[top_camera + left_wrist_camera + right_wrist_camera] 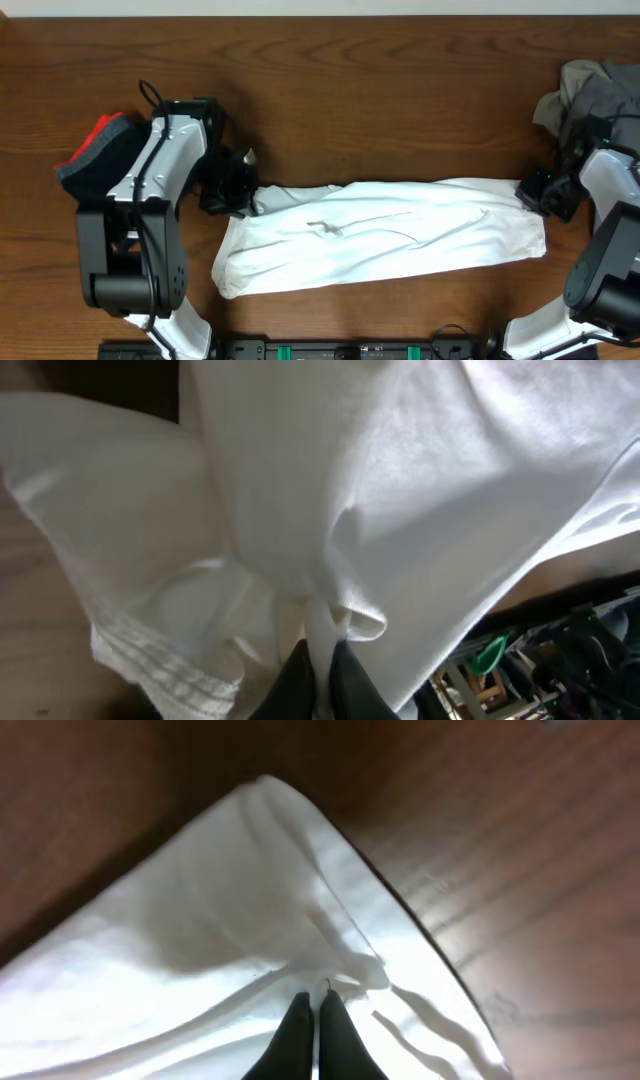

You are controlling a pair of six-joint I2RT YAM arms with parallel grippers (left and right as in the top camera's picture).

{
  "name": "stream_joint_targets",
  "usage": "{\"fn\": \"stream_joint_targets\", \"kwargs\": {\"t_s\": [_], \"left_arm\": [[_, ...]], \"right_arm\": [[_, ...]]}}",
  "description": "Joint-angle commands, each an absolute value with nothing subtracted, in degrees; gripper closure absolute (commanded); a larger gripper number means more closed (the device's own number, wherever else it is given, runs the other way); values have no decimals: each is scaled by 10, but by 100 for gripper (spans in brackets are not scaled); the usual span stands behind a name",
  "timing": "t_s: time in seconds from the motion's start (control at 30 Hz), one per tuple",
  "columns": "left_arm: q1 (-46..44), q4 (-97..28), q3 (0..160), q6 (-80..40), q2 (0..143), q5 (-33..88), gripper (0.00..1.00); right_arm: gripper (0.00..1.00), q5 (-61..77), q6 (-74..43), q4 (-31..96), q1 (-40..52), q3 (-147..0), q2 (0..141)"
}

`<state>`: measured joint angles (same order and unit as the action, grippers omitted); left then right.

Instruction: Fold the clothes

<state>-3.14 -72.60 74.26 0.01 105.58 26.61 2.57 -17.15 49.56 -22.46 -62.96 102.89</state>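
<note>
Both claws are clamped on cloth: the left gripper (pixel 243 192) pinches one end of the long, folded white fabric T-shirt (pixel 380 235), and the right gripper (pixel 537 190) pinches the other. The shirt lies stretched between them across the brown wooden table (pixel 350 90).

White T-shirt (pixel 380 235) on wooden table (pixel 400 90)

Soft matt white cloth T-shirt (pixel 390 235), creased, with ribbed stitched hems, brown wooden table (pixel 380 90) with visible grain and a faint satin sheen, matt grey fabric heap (pixel 595 95) at far right corner, red and dark grey cloth (pixel 100 150) near left edge
</note>
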Motion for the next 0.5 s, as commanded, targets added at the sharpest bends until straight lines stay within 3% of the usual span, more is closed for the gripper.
{"fn": "stream_joint_targets", "kwargs": {"t_s": [0.0, 0.47], "left_arm": [[-29, -744, 742, 2, 1033, 263, 94], [-30, -745, 742, 0, 1029, 265, 94]], "right_arm": [[99, 17, -151, 512, -240, -649, 1025], [99, 17, -132, 540, -252, -656, 1025]]}}
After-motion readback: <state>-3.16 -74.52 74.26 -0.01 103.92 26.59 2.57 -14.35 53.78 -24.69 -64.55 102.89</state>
